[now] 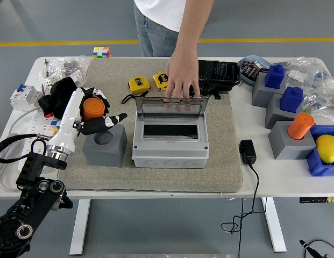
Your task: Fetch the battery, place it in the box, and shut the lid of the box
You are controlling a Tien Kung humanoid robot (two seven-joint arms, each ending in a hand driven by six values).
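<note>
Over on the left side of the mat, the left hand point(94, 115) has its fingers wrapped round the orange battery point(93, 108), holding it just above the grey block point(105, 146). You can see the empty round socket in the block's top, so I'd say the fetch step is basically done and we're at the carry part.

Right beside the block sits the grey box point(170, 142), lid point(169, 107) propped up at the back with the dark slot open. A person's hand point(182, 77) rests fingertips on the lid's top edge, looks like it's keeping it upright.

Next move, as I read it: swing the battery to the right over the slot, lower it in, let go. Then the lid needs tipping forward and down, which only works once that person's hand is clear. Right arm is barely visible, just the gripper's tip at the bottom-right corner.
</note>
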